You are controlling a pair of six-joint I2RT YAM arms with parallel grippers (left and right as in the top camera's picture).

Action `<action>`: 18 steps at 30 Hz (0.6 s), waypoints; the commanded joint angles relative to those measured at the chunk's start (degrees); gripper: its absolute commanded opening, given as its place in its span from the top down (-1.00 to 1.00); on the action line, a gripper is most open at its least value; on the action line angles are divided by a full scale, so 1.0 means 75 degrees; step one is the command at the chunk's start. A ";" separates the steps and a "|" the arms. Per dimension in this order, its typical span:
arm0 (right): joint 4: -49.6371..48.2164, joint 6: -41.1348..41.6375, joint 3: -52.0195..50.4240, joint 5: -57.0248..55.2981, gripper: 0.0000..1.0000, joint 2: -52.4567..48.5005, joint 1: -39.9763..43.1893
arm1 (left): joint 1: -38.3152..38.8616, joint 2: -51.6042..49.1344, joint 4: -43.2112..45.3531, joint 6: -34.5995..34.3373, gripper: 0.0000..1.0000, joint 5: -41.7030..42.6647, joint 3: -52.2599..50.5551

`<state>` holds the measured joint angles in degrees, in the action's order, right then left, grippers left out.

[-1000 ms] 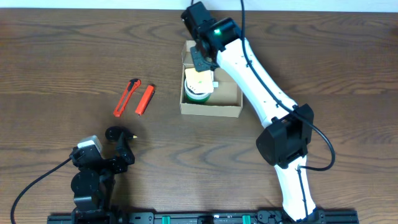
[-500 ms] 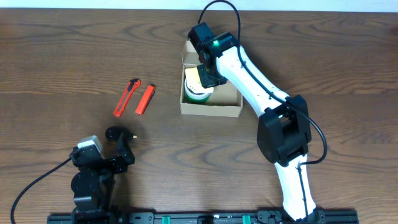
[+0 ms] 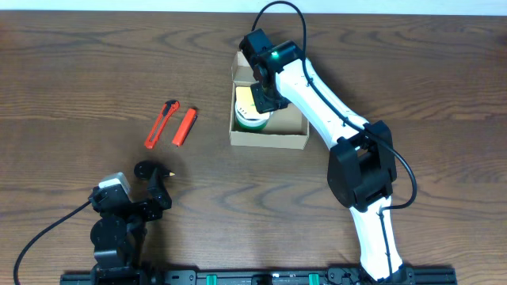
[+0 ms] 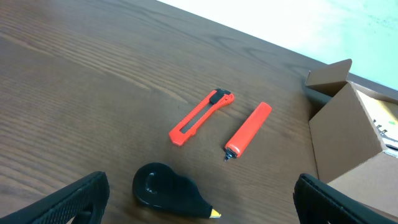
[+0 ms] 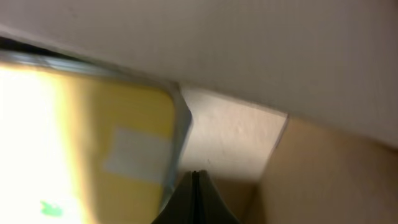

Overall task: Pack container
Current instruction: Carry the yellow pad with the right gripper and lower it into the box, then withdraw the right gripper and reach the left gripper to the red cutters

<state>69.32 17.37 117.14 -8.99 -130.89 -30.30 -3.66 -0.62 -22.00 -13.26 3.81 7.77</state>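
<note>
Two jaws inside container (image 3: 290,127), left half

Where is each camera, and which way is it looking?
Overhead: above the table, looking straight down; both arms and the box show.
Left wrist: low over the table, facing the red cutter and the box; its spread fingers show.
Right wrist: inside the box, pressed near a yellow thing; its fingertips show.
Overhead and left wrist share the cutter and box.
</note>
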 commanded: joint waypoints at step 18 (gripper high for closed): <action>0.0391 -0.2503 -0.1708 0.2544 0.97 0.4316 0.1288 | -0.0032 0.0050 0.0000 0.0114 -0.91 -0.0111 -0.0166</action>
<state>73.10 1.61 110.34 7.42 -101.43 -20.69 -3.66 -0.62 -22.00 -13.26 3.84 7.77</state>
